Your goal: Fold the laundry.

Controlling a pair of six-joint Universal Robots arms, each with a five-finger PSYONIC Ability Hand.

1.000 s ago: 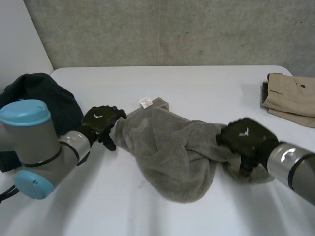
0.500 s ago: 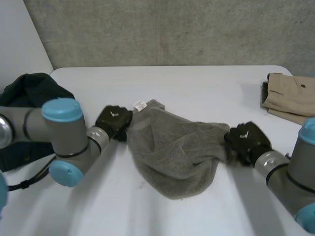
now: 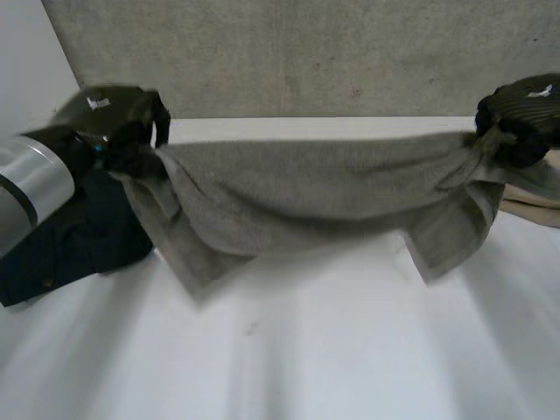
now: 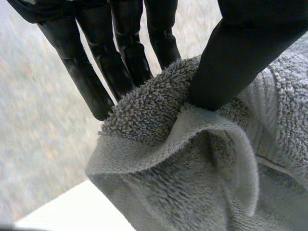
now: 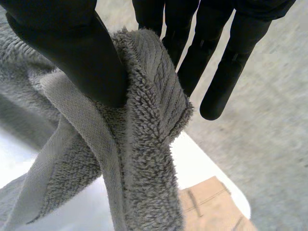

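A dark garment (image 3: pixel 70 236) lies heaped at the left edge of the white tabletop (image 3: pixel 306 367). Just above it, the left robot hand (image 3: pixel 109 118) holds one end of a grey towel (image 3: pixel 306 188) in the air. In the left wrist view, the thumb (image 4: pixel 240 57) presses a bunched fold of terry against the straight fingers (image 4: pixel 120 57). The pinch sits at what appears to be a corner, though the bunching makes that hard to confirm.

The towel is stretched between the two robot hands in front of a grey concrete wall (image 3: pixel 306 52). Its top edge runs nearly level and its middle sags slightly. A flap of cloth hangs lower near each end, over the tabletop.

At the right, the right robot hand (image 3: pixel 525 114) pinches the towel's other end. In the right wrist view, the thumb (image 5: pixel 72 53) clamps a rolled, ribbed band of the towel against the fingers (image 5: pixel 226 62), and the rest of the cloth falls away beneath the palm.

A folded beige garment (image 3: pixel 534 201) lies on the tabletop just below that hand, at the right edge, partly hidden behind the hanging towel.
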